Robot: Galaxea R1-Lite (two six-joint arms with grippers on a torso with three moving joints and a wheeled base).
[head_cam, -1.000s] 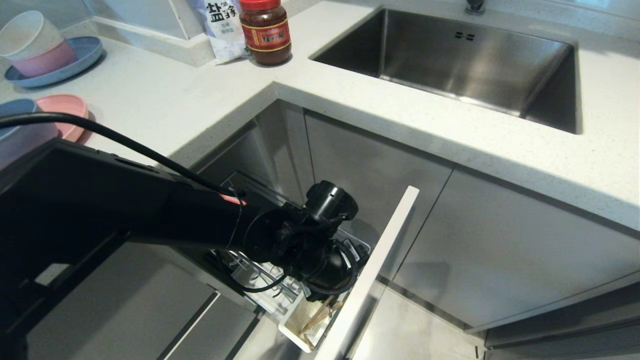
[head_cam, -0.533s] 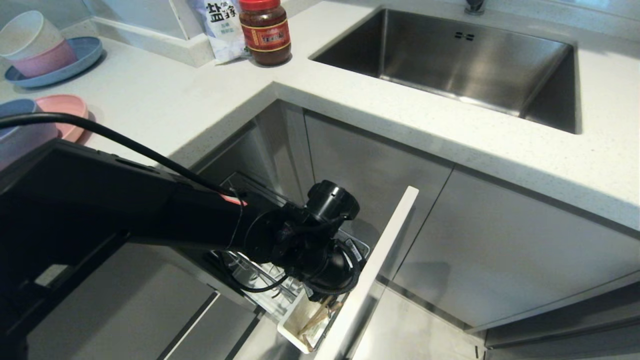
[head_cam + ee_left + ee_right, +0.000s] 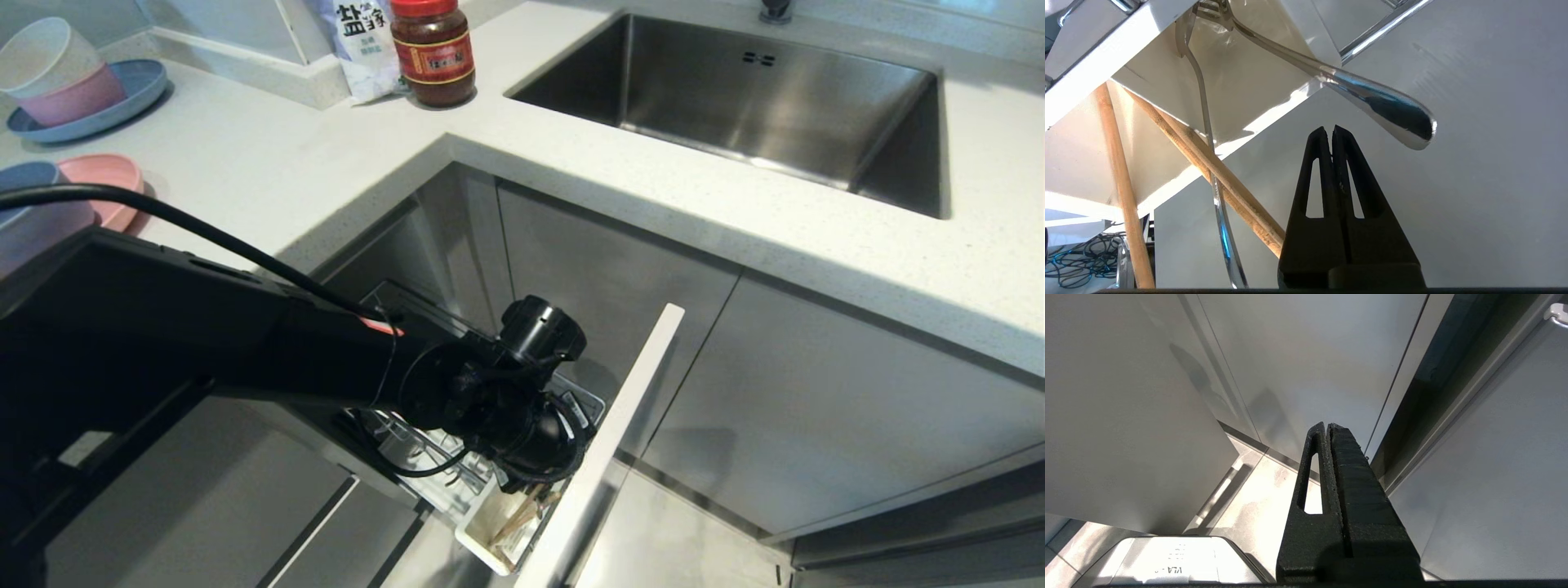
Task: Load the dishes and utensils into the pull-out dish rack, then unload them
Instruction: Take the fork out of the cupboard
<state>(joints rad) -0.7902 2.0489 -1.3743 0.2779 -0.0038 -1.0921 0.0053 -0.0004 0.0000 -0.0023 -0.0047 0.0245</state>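
Wrapping an inside corner, the white counter [image 3: 343, 171] carries a steel sink [image 3: 735, 90]; beneath, the rack [image 3: 457, 457] stands pulled out. The left gripper [image 3: 1330, 130] hangs pinched empty beside its cup [image 3: 490, 527] holding chopsticks [image 3: 1208, 159], fork [image 3: 1372, 102] and spoon [image 3: 1208, 134]. The right gripper [image 3: 1327, 426] is closed too.
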